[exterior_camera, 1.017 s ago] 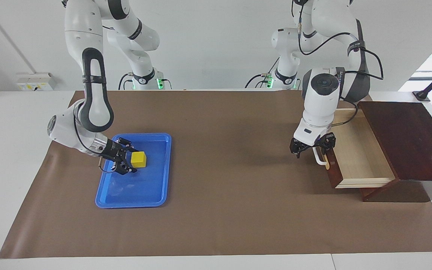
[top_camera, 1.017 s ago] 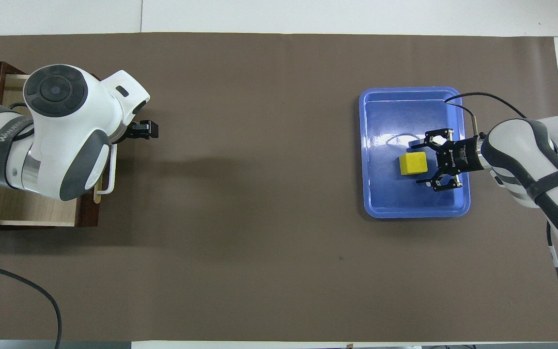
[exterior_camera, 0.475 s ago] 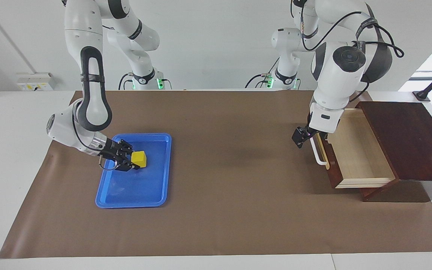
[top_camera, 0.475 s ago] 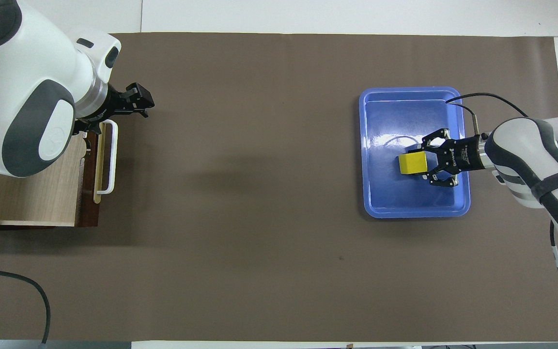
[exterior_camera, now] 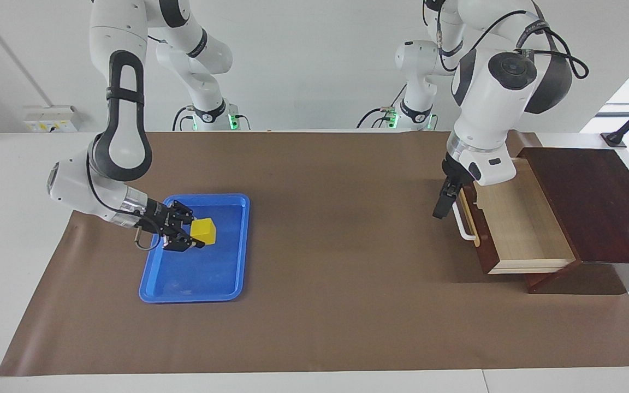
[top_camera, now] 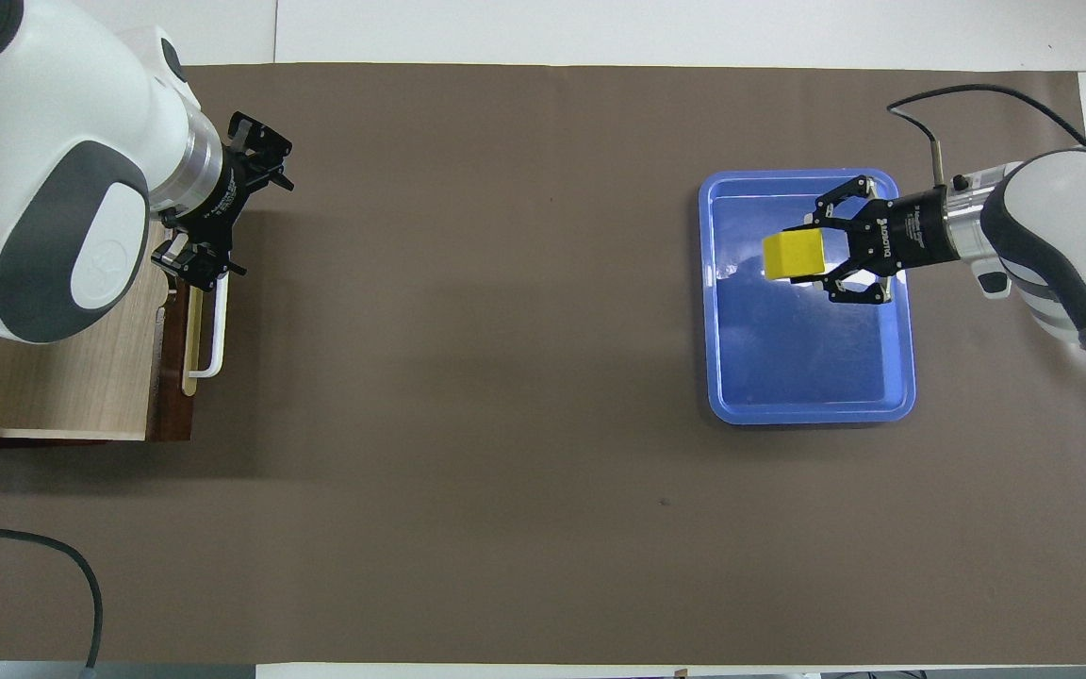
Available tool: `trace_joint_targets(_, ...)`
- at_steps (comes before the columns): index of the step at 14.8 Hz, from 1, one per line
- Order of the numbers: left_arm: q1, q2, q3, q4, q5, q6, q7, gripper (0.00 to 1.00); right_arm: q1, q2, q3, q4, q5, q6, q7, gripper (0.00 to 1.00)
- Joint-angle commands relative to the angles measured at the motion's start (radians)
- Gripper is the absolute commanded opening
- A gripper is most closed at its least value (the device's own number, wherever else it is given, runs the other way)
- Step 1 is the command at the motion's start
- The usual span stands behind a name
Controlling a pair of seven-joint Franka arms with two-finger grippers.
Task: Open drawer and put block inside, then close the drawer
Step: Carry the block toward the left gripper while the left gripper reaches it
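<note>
Brown mat: right hand (exterior_camera: 193, 236) grips block (exterior_camera: 203, 231) over tray (exterior_camera: 194, 286).

Arm shells: glossy white, rounded, with dark grey oval panels and black bands.
Joint caps: round, dark grey, ringed.
Wrists: silver metal collars.
Left pincer (top_camera: 222, 212): black skeletal linkage, small screws.
Right pincer (exterior_camera: 186, 236): black, white lettering on its body.
Cables: thin black, looping along the forearms.
Bases: green lights glowing at the foot.
</note>
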Motion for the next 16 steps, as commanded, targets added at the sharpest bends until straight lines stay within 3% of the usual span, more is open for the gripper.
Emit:
trace_joint_targets(1,-0.024,0.021,0.011,0.041,-0.022,-0.02,-0.202,1.0,0.137,0.043,0.0,0.11,0.004,0.01,0.197,0.0)
trace_joint_targets(6,-0.066,0.023,0.011,0.063,-0.03,-0.034,-0.474,1.0,0.387,0.062,-0.002,0.147,-0.009,0.209,0.509,0.0)
trace_joint_targets(9,-0.099,0.06,0.012,0.064,-0.041,0.025,-0.63,1.0,0.516,0.081,-0.002,0.153,-0.09,0.284,0.688,0.0)
trace_joint_targets(11,-0.152,0.098,0.017,0.08,-0.036,0.045,-0.65,1.0,0.568,0.085,-0.002,0.152,-0.107,0.315,0.736,0.0)
trace_joint_targets(16,-0.218,0.136,0.018,0.069,-0.005,0.047,-0.664,1.0,0.582,0.085,0.0,0.138,-0.107,0.333,0.741,0.0)
